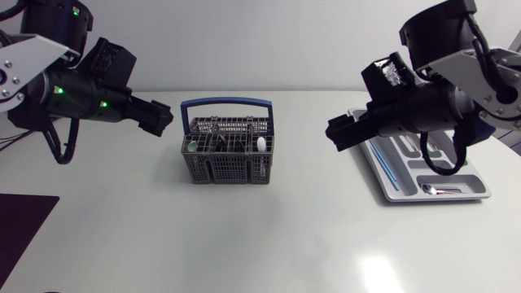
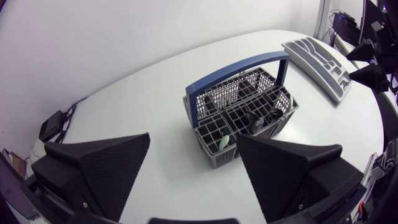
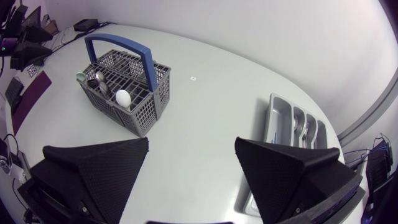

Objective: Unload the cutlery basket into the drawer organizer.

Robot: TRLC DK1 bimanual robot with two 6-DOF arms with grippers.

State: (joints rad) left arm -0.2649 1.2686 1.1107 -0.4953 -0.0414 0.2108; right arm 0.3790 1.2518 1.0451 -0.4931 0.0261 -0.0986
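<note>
A grey cutlery basket [image 1: 226, 151] with a blue handle [image 1: 226, 105] stands mid-table, holding dark utensils, a white-ended piece [image 1: 261, 144] and a green-ended piece [image 1: 189, 148]. The grey drawer organizer [image 1: 423, 159] lies at the right with a blue-handled item [image 1: 386, 163] and a few metal pieces in its slots. My left gripper [image 1: 165, 117] hovers open left of the basket; the basket [image 2: 242, 112] lies ahead of its fingers [image 2: 106, 167]. My right gripper [image 1: 335, 133] hangs open between basket and organizer. In the right wrist view the basket [image 3: 126, 89] and organizer [image 3: 292, 127] lie ahead of it.
A dark mat [image 1: 23, 228] covers the table's front left corner. Bare white tabletop lies in front of the basket and between basket and organizer.
</note>
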